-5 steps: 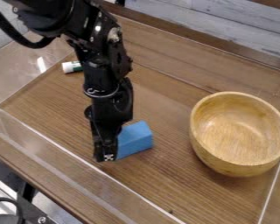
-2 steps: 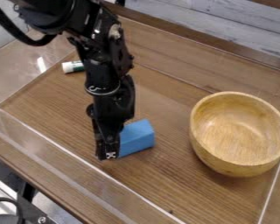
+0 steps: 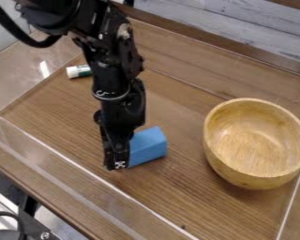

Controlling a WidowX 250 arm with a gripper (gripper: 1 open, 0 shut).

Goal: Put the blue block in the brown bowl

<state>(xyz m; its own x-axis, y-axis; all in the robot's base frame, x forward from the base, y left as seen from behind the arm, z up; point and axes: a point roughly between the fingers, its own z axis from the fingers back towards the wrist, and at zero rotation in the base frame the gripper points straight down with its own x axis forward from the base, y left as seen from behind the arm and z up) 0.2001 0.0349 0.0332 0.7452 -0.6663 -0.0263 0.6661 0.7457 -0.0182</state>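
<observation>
Scanning the last second turns up almost nothing new: the hand [image 3: 115, 161] points straight down at the near side of the bench [image 3: 65, 112], exactly where it was, closed as far as it goes against the left side of the blue block [image 3: 146, 146]. The block rests on the wood, not lifted. That suggests the grasp is settled and lifting comes next. Further right, well apart, the brown bowl [image 3: 255, 142] waits empty. At the far left lies a white marker [image 3: 78, 70].
</observation>
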